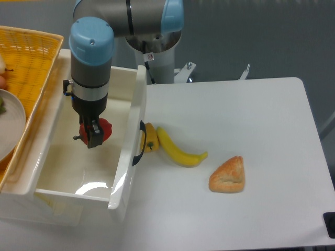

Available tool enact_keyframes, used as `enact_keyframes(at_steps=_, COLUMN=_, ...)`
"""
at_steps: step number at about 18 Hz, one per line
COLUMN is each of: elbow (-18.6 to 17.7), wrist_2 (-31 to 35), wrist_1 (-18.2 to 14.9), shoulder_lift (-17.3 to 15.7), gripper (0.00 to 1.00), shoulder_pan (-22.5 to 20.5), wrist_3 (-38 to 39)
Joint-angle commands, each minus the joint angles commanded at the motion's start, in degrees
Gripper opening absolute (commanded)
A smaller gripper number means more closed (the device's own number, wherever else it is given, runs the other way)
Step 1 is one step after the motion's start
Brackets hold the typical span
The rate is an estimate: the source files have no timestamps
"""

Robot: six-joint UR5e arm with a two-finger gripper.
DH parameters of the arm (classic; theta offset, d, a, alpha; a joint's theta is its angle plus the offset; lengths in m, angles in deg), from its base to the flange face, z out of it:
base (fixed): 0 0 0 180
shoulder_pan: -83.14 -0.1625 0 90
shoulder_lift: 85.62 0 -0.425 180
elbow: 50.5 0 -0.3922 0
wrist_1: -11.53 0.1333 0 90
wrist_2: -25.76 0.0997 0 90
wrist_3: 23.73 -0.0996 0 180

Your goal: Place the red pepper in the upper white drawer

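Observation:
My gripper (92,136) points down at a slight tilt inside the upper white drawer (128,157), which stands open at the left of the table. The gripper is shut on the red pepper (105,129), a small glossy red fruit that shows on both sides of the dark fingers. The pepper hangs a little above the drawer's white floor, near the middle of the drawer. The drawer's black curved handle (140,143) faces right toward the table.
A woven yellow basket (31,57) with a white plate (9,123) stands left of the drawer. On the table right of the handle lie a small yellow-orange pepper (151,138), a banana (179,151) and a pastry (228,175).

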Motion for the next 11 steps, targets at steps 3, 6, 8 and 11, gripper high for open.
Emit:
enact_keyframes(at_steps=3, elbow=0.0, wrist_2=0.0, wrist_1=0.0, shoulder_lift=0.17, gripper=0.58, shoulder_pan=0.0, wrist_3=0.09)
enact_keyframes(at_steps=6, elbow=0.0, wrist_2=0.0, wrist_1=0.0, shoulder_lift=0.44, gripper=0.61, shoulder_pan=0.0, wrist_3=0.17)
enact_keyframes(at_steps=8, elbow=0.0, wrist_2=0.0, wrist_1=0.0, shoulder_lift=0.44, gripper=0.61, shoulder_pan=0.0, wrist_3=0.18)
enact_keyframes(at_steps=11, elbow=0.0, wrist_2=0.0, wrist_1=0.0, shoulder_lift=0.44, gripper=0.63, shoulder_pan=0.0, wrist_3=0.09)
